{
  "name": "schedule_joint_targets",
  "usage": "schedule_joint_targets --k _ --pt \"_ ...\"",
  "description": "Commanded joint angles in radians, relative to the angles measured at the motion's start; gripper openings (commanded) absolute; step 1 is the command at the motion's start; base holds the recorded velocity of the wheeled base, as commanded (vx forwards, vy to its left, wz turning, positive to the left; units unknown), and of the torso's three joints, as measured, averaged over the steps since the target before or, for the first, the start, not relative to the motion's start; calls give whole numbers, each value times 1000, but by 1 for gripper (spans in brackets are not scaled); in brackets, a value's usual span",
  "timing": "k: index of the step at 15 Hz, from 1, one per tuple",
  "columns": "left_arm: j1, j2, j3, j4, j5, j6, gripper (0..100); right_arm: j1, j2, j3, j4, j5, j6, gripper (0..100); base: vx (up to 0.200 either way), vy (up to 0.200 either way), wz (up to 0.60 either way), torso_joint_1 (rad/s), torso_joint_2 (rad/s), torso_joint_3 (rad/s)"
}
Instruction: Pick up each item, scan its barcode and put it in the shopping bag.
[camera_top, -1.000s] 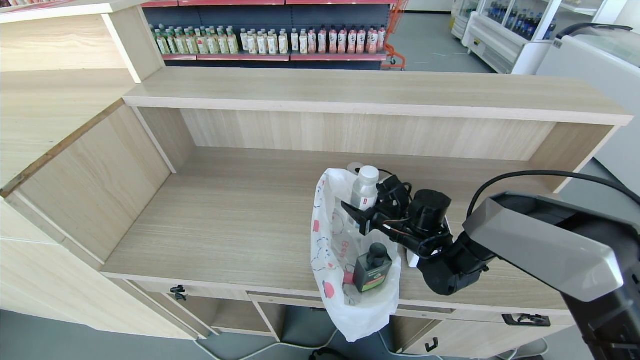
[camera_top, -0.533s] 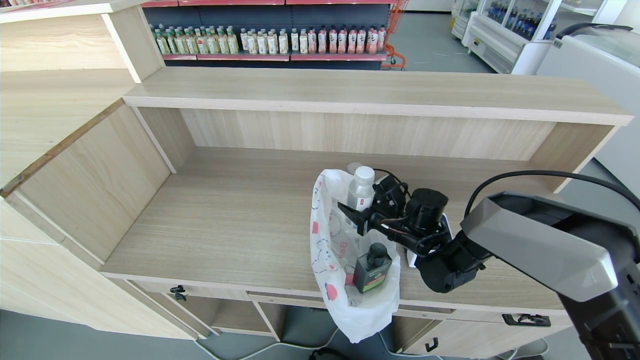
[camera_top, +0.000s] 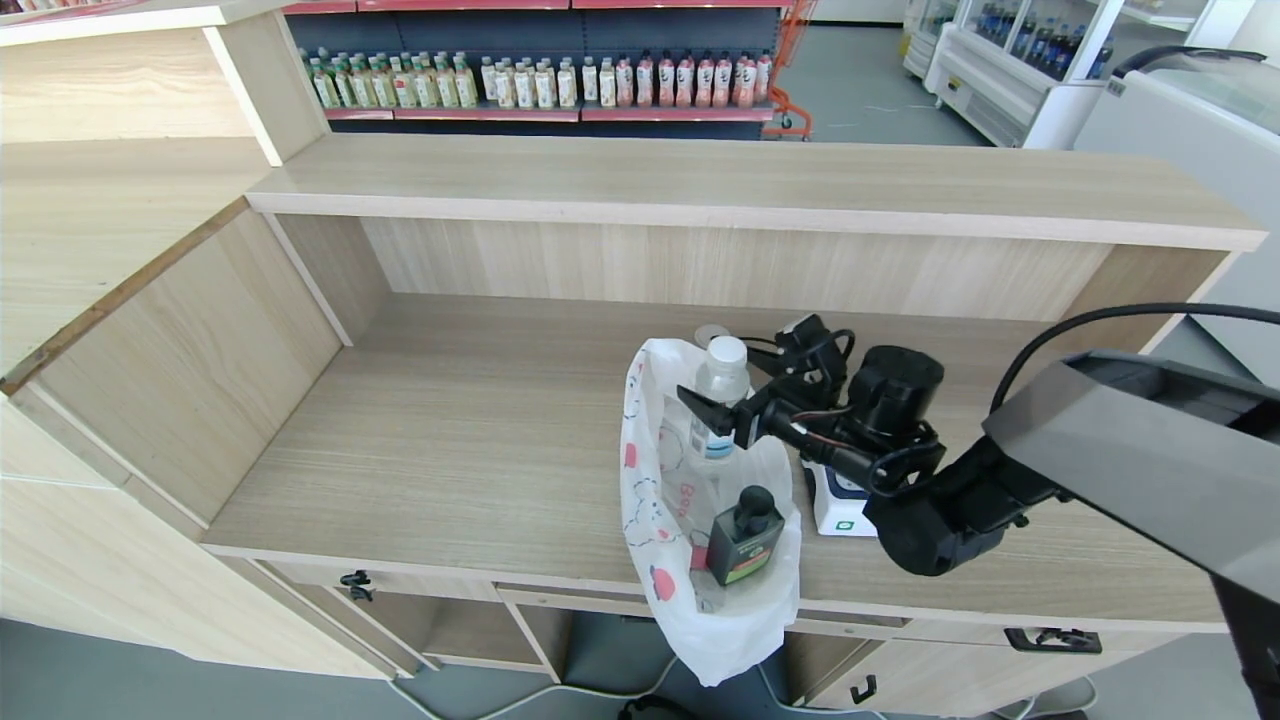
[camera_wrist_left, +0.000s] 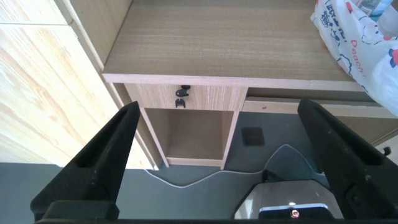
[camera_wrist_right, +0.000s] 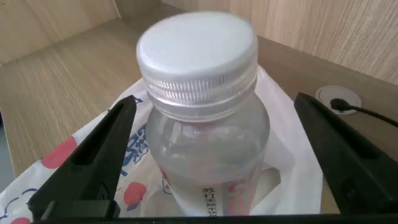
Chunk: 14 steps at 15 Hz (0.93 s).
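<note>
A clear water bottle (camera_top: 722, 392) with a white cap (camera_wrist_right: 197, 46) stands upright inside the white printed shopping bag (camera_top: 655, 480) at the counter's front edge. My right gripper (camera_top: 716, 412) is open around the bottle's upper part (camera_wrist_right: 214, 102), with a gap on each side between the fingers (camera_wrist_right: 93, 165) and the bottle. A dark bottle with a black cap (camera_top: 745, 535) also sits in the bag, nearer the front. My left gripper (camera_wrist_left: 217, 109) hangs open and empty above the level of the counter top, with the bag's side (camera_wrist_left: 354, 37) off to one side.
A white scanner box (camera_top: 835, 500) stands on the counter (camera_top: 470, 430) right of the bag, under my right arm. A small round white disc (camera_top: 710, 333) with a cable lies behind the bag. A raised back ledge (camera_top: 740, 185) and a side wall enclose the counter.
The water bottle is still in the bag and now stands free of the fingers. My right arm has moved up a little.
</note>
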Motion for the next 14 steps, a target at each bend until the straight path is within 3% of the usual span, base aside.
schedule_joint_targets --k 1,6,8,9,10,14 --pt "-1 0 0 0 0 0 100 -11 -178 99 -1 0 2 100 0 0 0 0 0 0" --pt "0 0 0 0 0 0 100 -145 -568 377 121 -28 4 100 0 0 0 0 0 0" --pt "0 0 0 0 0 0 100 -195 -652 465 125 -111 4 100 0 0 0 0 0 0" --pt "-1 0 0 0 0 0 100 -246 -736 598 110 -246 4 100 0 0 0 0 0 0" --pt "-1 0 0 0 0 0 100 -292 -782 693 121 -313 5 100 0 0 0 0 0 0" --pt "0 0 0 0 0 0 100 -369 -934 974 116 -390 27 100 0 0 0 0 0 0"
